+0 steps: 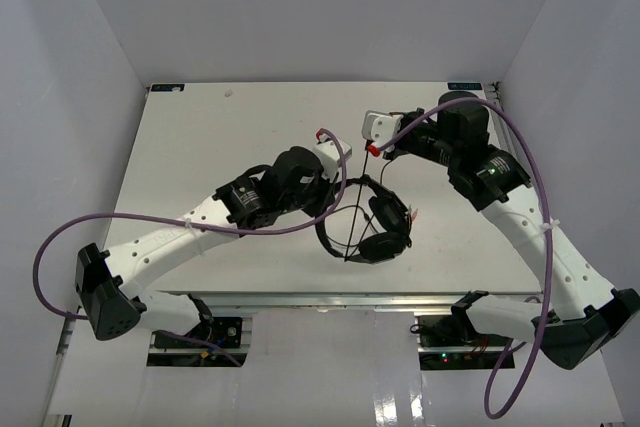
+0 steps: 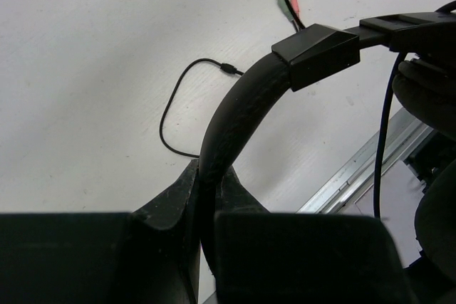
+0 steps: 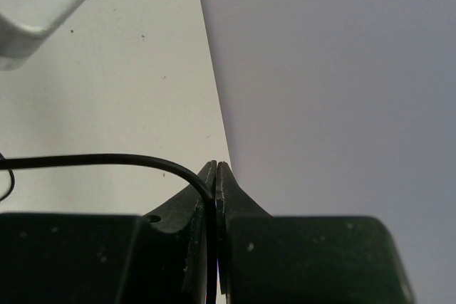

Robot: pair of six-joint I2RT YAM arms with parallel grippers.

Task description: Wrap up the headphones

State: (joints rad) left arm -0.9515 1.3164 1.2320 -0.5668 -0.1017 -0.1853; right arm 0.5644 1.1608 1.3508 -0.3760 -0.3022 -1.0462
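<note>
Left pincer is clamped on the headband of the headphones, mid-frame in the top view. Right pincer, above them there, pinches the cable. Wind it round the band under light tension, lest the thin cord slip.

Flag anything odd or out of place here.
Nothing damaged or spilled. The cable runs taut from the right tool across the headband, with a slack part hanging; the left tool clamps the headband, the right tool pinches the cable.
</note>
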